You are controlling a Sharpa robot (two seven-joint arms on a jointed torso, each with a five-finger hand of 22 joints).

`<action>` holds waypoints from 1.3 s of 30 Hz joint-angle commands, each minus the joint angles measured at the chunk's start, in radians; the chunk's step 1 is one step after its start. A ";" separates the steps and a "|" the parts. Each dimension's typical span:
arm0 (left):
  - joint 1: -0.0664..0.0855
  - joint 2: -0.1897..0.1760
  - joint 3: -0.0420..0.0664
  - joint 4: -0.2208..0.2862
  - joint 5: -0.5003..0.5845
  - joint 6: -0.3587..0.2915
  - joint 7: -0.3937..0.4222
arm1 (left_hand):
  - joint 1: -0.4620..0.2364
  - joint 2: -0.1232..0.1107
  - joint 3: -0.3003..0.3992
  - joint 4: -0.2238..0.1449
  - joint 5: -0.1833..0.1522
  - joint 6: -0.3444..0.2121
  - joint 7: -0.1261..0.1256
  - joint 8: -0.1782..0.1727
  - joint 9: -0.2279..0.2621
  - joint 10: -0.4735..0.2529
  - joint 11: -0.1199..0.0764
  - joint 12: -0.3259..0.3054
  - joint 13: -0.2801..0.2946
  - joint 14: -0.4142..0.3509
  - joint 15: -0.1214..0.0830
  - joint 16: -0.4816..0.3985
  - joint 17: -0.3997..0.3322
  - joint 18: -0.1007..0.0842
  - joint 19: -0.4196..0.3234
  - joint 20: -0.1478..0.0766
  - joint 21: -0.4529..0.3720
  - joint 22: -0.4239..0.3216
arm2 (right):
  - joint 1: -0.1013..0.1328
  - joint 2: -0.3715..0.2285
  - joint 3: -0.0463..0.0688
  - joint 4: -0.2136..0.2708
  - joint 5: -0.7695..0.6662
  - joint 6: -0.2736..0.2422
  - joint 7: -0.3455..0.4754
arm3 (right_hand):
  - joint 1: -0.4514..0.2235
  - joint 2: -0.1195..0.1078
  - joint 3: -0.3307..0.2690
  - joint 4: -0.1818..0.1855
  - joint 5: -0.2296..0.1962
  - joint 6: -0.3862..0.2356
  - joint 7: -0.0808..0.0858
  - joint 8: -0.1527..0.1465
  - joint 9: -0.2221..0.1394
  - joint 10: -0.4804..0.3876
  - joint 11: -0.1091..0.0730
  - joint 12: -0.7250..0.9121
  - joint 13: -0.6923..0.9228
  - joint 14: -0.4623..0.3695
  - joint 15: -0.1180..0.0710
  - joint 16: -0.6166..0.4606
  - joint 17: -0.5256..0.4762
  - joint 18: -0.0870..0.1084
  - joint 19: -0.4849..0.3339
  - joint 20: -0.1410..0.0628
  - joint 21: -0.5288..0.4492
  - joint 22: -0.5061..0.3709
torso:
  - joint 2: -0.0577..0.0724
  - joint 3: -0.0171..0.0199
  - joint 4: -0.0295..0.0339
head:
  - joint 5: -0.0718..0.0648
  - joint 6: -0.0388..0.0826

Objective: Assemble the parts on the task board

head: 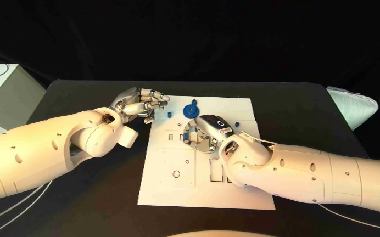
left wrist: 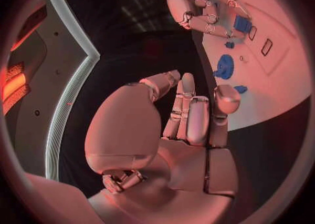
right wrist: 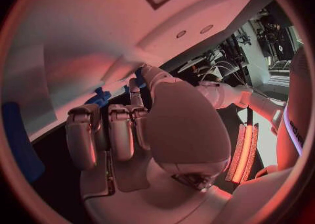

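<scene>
The right hand [head: 207,133] hovers above the white task board [head: 238,193], palm down over its middle, with curled fingers; whether they hold anything cannot be told. A small blue part [right wrist: 98,98] shows beside its fingertips in the right wrist view. The left hand [head: 141,104] hovers at the board's far left corner, off its edge, fingers [left wrist: 190,111] loosely curled and apart, holding nothing. A round blue gear [head: 191,110] sits on the board's far edge between the two hands. A small blue peg [head: 169,113] stands just left of the gear. All rests on the black table [head: 87,204].
</scene>
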 commanded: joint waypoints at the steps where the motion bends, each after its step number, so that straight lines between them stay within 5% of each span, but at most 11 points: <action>1: 0.000 0.002 0.000 0.001 -0.004 0.022 -0.002 | -0.009 0.001 0.005 0.001 -0.002 -0.008 0.002 0.005 0.001 -0.009 0.002 0.006 0.001 0.006 0.000 0.006 0.004 -0.020 0.009 -0.002 0.004 0.004 | -0.004 -0.003 -0.002 0.006 -0.031 0.003 -0.012 | -0.004 -0.003 0.007 -0.001 0.004 0.009 0.000 0.003 0.001 0.100 -0.007 0.004 0.260 0.101 -0.006 0.005 0.250 -0.007 0.105 -0.009 0.004 0.263 | 0.000 0.0001 -0.0002 | 0.001 -0.002; 17: -0.001 0.001 0.000 0.000 -0.006 0.032 -0.009 | -0.009 0.001 0.005 0.001 -0.002 -0.008 0.002 0.005 0.001 -0.009 0.002 0.006 0.001 0.006 0.000 0.006 0.004 -0.020 0.009 -0.002 0.004 0.004 | -0.008 -0.012 -0.002 0.025 -0.056 -0.034 -0.030 | -0.008 -0.006 0.008 0.000 0.005 0.008 0.000 0.004 0.001 0.100 -0.007 0.004 0.260 0.101 -0.007 0.005 0.250 -0.007 0.105 -0.009 0.004 0.263 | 0.000 0.0000 -0.0003 | 0.003 -0.003; 39: -0.002 0.001 0.000 -0.002 -0.010 0.042 -0.016 | -0.009 0.002 0.006 0.001 -0.002 -0.010 0.002 0.005 0.002 -0.011 0.002 0.007 0.001 0.007 0.001 0.008 0.006 -0.020 0.010 -0.002 0.005 0.007 | -0.009 -0.014 -0.002 0.033 -0.091 0.006 -0.078 | -0.018 -0.012 0.009 0.003 0.007 0.009 0.000 0.007 0.002 0.100 -0.007 0.004 0.260 0.101 -0.007 0.005 0.249 -0.007 0.105 -0.010 0.004 0.263 | 0.000 -0.0003 0.0000 | 0.001 -0.007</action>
